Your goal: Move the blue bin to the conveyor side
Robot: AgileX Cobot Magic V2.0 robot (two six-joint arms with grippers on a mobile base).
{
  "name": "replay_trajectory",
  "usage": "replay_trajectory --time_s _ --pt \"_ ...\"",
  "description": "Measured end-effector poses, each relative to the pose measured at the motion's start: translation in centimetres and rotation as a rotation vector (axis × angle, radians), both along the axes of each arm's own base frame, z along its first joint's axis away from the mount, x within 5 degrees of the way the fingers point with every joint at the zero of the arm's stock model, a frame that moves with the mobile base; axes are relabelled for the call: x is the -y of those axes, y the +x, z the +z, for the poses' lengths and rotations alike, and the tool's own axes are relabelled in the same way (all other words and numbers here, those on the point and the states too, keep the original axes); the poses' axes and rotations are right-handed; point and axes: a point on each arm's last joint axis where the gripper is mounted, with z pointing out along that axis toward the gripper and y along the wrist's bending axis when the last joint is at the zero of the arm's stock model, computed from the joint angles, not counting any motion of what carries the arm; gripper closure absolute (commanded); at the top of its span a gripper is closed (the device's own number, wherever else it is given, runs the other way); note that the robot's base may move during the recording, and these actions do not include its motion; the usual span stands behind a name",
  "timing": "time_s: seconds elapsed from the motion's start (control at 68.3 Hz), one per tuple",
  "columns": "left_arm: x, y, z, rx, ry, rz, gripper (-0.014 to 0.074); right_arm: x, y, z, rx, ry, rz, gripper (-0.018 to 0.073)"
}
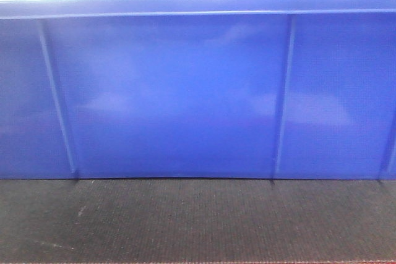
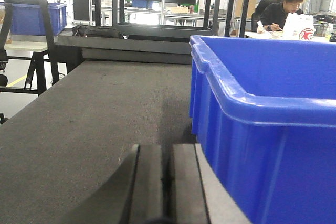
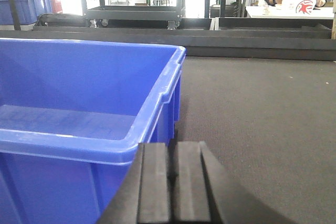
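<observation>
Dark ribbed conveyor side is seen nearest, with the blue bin resting on it. Left tool and right tool are closed, flanking its ends, holding nothing. Uneven pushing could skew the bin.

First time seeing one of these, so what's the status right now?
Left gripper shut, empty, beside blue bin. Right gripper shut, empty, at its other end. Bin sits empty on dark belt. Nothing blocking.

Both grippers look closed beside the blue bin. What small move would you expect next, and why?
Probably both press inward against the blue bin: left gripper and right gripper flank its ends, shut, holding nothing, and it sits on the dark belt.
</observation>
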Motion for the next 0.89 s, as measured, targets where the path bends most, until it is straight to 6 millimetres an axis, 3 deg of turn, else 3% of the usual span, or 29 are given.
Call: replay_trajectory --time_s 0.893 --pt "0.0 0.0 0.06 0.006 0.006 0.001 0.0605 0.0 0.0 0.0 0.0 -0.002 0.0 0.0644"
